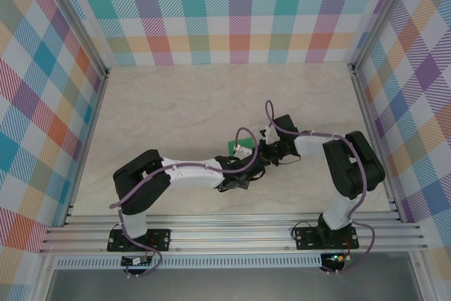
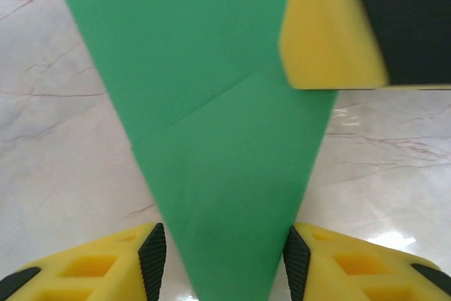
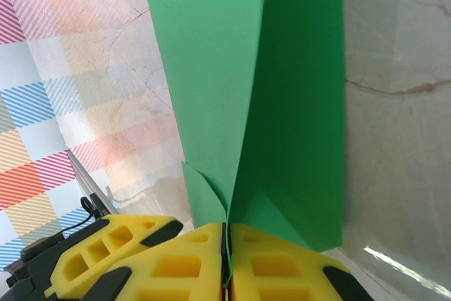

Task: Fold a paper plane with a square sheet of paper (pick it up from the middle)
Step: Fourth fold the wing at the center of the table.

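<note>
Right claw (image 3: 225,234) clamps the one green paper plane (image 3: 282,103); left claw (image 2: 224,259) gapes around it.

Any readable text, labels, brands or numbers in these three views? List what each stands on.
None readable.
Green paper: plain, unmarked.
Yellow fingers of the left gripper and right gripper: no lettering.
Plaid walls: pattern only.
Small boards at the arm bases: too small to read.
</note>
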Available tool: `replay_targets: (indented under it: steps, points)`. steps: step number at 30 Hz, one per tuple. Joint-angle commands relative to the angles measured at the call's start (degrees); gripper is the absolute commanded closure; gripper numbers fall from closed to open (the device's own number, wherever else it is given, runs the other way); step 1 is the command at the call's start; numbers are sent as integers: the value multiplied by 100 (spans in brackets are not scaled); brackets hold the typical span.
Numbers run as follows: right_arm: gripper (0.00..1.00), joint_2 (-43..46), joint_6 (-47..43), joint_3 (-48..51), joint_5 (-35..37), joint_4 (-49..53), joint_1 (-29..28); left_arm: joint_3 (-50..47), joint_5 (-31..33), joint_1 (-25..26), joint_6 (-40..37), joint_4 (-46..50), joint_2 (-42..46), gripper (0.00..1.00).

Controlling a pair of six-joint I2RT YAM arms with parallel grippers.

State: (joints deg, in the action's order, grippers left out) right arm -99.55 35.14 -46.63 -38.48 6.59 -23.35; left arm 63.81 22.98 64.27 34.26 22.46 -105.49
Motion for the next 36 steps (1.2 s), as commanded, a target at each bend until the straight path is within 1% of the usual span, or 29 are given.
replay_targets:
  steps: [1, 10, 15, 18, 23, 31, 36]
  points:
    - [90, 115, -27, -63, -166, 138, 3, 162, 400, 120, 236, 188, -93, 53]
    - [90, 76, -33, -100, -195, 153, -3, 341, 482, 224, 195, 349, -257, 65]
    - [90, 78, -71, -119, -202, 173, 0, 405, 639, 253, 195, 520, -332, 66]
    - [90, 74, -77, -136, -208, 189, -3, 396, 677, 260, 195, 541, -340, 64]
    - [90, 83, -88, -153, -232, 209, 0, 412, 712, 266, 168, 568, -393, 64]
    - [90, 86, -105, -162, -230, 237, -3, 428, 734, 279, 109, 602, -450, 74]
    - [90, 87, -135, -180, -216, 256, -2, 405, 786, 279, 118, 598, -435, 78]
